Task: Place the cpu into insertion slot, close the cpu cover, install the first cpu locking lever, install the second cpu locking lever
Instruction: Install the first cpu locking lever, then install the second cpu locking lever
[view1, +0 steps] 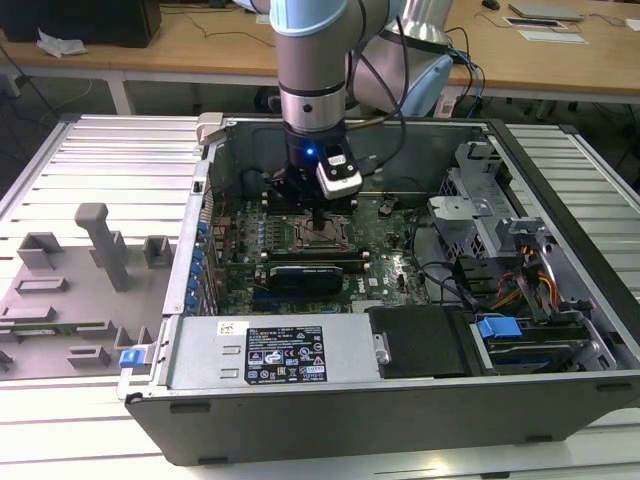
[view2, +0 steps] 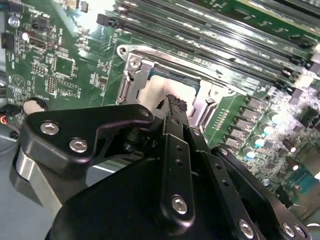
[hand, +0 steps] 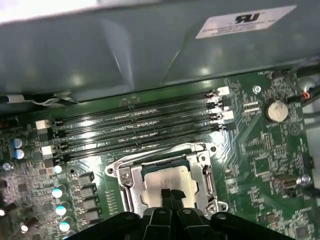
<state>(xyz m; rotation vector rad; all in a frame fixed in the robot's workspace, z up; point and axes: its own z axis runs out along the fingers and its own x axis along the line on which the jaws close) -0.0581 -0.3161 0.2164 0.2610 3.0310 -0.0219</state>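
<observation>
Arm: the arm reaches straight down into the open computer case (view1: 560, 200), which lies on its side on a slatted metal table (view1: 90, 150).
Gripper: the gripper (view1: 318, 213) hangs directly above the insertion slot (view1: 318, 235) on the green motherboard (view1: 390, 255); in both wrist views its black fingers (hand: 170, 196) stand together, tips meeting, with nothing seen between them.
Fingertips: the tips sit just over the cpu (hand: 165, 181), very near it; contact cannot be told.
Cpu: it lies flat inside the slot, its pale silver top showing through the cut-out frame.
Cpu cover: the silvery cpu cover (hand: 125, 179) lies down around the chip, its frame bordering it on all visible sides.
Locking levers: whether they are latched cannot be told.
Memory slots: long black memory slots (hand: 135, 127) run just beside the socket, between it and the case wall.
Elsewhere: a grey parts fixture (view1: 70, 290) sits on the table at the exterior view's left, well apart from the case.
</observation>
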